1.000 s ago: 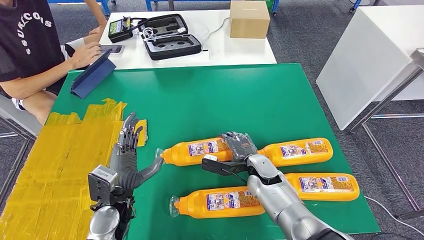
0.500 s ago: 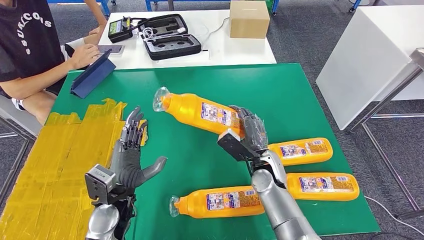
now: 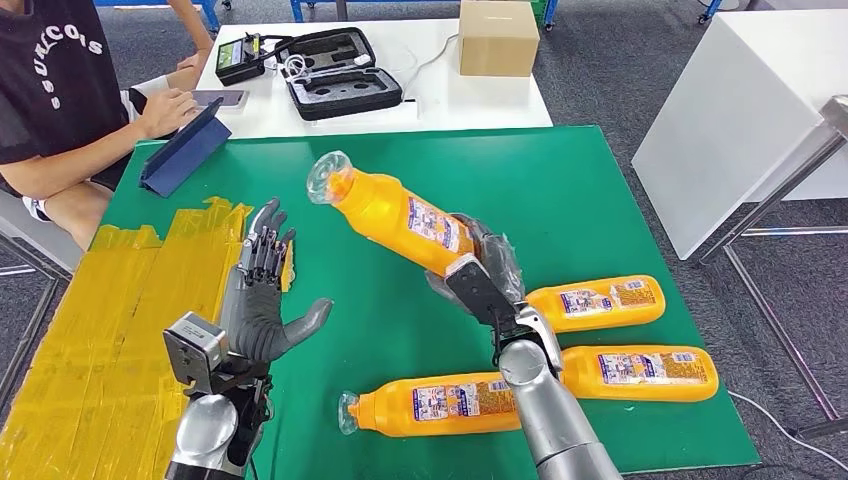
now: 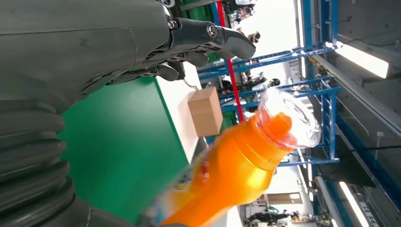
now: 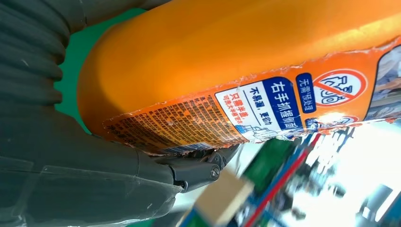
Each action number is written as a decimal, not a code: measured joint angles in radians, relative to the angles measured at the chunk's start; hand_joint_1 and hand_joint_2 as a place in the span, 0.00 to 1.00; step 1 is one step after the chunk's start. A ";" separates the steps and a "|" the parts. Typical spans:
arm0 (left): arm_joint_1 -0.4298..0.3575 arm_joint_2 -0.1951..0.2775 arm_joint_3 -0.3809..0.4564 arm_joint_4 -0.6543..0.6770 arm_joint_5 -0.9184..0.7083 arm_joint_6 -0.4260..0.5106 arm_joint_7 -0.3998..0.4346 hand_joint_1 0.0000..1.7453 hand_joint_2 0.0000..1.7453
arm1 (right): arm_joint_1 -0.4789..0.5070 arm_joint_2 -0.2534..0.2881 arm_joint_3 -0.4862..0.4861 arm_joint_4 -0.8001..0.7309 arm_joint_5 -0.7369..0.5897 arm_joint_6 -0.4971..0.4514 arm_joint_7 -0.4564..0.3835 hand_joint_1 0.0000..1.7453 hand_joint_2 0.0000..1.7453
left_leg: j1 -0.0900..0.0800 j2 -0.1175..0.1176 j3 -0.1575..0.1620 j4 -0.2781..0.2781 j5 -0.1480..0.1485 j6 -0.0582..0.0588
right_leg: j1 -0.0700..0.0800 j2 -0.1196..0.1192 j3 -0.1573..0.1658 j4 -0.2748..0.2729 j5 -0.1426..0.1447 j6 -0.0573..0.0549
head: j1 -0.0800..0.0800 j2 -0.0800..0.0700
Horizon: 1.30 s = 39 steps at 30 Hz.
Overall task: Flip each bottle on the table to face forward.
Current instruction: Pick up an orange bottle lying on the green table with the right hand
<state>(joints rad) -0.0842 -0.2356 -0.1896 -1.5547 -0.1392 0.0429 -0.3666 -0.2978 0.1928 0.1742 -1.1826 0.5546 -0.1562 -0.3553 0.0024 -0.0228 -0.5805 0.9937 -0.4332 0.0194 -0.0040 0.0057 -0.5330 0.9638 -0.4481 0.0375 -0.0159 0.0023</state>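
My right hand [image 3: 487, 272] grips the base end of an orange bottle [image 3: 398, 214] and holds it tilted above the green table [image 3: 560, 190], its clear cap up and to the left. The same orange bottle [image 5: 246, 71] has its label turned toward the right wrist camera. My left hand [image 3: 262, 300] is open, fingers spread, palm facing right over the table's left part, left of the lifted bottle [image 4: 236, 170]. Three more orange bottles lie flat: one at mid right [image 3: 598, 302], one below it [image 3: 640, 372], one at the front [image 3: 440, 402].
Yellow tape [image 3: 110, 320] covers the table's left side. A person [image 3: 70, 90] sits at the far left by a blue tablet case [image 3: 185, 150]. A white table behind carries a black case [image 3: 340, 72] and a cardboard box [image 3: 498, 38].
My right hand has lifted one bottle off the table and tilted it steeper, cap rising up and left. My left hand has barely moved and is still open.
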 joint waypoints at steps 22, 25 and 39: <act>-0.086 0.001 -0.007 0.089 0.051 -0.015 0.004 0.00 1.00 | 0.039 0.109 0.258 0.064 -0.041 0.154 -0.026 1.00 1.00 | 0.000 0.000 -0.001 0.000 0.000 0.000 | 0.000 0.000 -0.001 0.000 0.000 0.000 | 0.000 0.000; -0.086 0.001 -0.004 0.093 0.052 -0.015 0.003 0.00 1.00 | 0.038 0.110 0.274 0.071 -0.040 0.141 -0.021 1.00 1.00 | 0.000 0.000 -0.001 0.000 0.000 0.000 | 0.000 0.000 -0.001 0.000 0.000 0.000 | 0.000 0.000; -0.085 0.001 0.003 0.101 0.069 -0.014 -0.002 1.00 1.00 | 0.034 0.110 0.288 0.088 -0.043 0.129 -0.018 1.00 1.00 | 0.000 0.000 -0.001 0.000 0.000 0.000 | 0.000 0.000 -0.001 0.000 0.000 0.000 | 0.000 0.000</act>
<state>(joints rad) -0.1693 -0.2350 -0.1869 -1.4536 -0.0703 0.0287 -0.3688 -0.2636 0.3030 0.4627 -1.0947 0.5114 -0.0272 -0.3730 0.0024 -0.0232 -0.5814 0.9936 -0.4331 0.0193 -0.0041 0.0055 -0.5335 0.9640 -0.4482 0.0374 -0.0157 0.0023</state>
